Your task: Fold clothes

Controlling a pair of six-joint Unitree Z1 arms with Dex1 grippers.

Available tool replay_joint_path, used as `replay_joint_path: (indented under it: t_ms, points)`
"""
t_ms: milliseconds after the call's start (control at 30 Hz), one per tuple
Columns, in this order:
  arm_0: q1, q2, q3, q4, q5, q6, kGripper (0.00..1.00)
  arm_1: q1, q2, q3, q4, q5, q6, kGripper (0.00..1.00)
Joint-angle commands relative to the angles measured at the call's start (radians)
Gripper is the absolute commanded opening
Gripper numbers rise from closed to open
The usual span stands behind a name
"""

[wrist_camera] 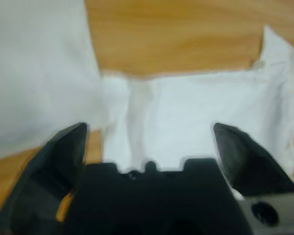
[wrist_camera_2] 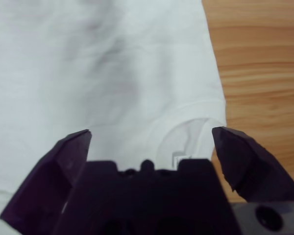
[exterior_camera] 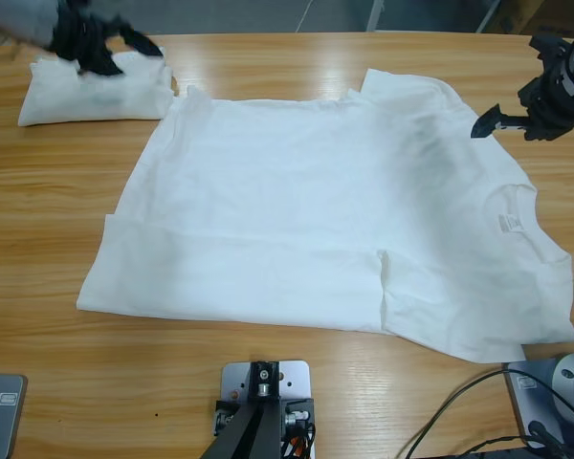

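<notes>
A large white T-shirt (exterior_camera: 344, 229) lies spread flat across the middle of the wooden surface (exterior_camera: 67, 354), its collar (exterior_camera: 512, 215) toward the right edge. A smaller folded white garment (exterior_camera: 96, 96) sits at the far left corner, just beside the shirt's edge. My left claw (exterior_camera: 100, 48) hovers over that folded garment, jaws wide apart, gripping nothing. My right claw (exterior_camera: 502, 120) hangs over the shirt near its collar, jaws also spread wide and empty.
</notes>
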Motion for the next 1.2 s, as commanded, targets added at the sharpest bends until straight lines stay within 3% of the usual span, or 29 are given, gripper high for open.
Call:
replay_joint_path:
  t_ms: [33, 233, 467, 1000, 1200]
  points:
    - [-0.042, 0.266, -0.498, 0.590, 0.432, 0.014, 0.977, -0.011, 0.087, -0.002, -0.016, 0.010, -0.011, 0.991]
    - [-0.024, 0.439, -0.707, 0.698, 0.387, -0.061, 0.977, -0.018, 0.097, 0.001, -0.020, 0.008, -0.015, 0.991]
    - [0.050, 0.567, -0.829, 0.772, 0.316, -0.082, 0.977, -0.034, 0.124, 0.006, -0.029, 0.008, -0.016, 0.991]
    - [0.308, 0.640, -0.895, 0.820, 0.337, -0.060, 0.977, -0.034, 0.174, -0.036, -0.039, 0.010, -0.017, 0.991]
    - [0.283, 0.643, -0.964, 0.830, 0.324, -0.031, 0.977, -0.034, 0.162, -0.033, -0.036, 0.007, -0.020, 0.991]
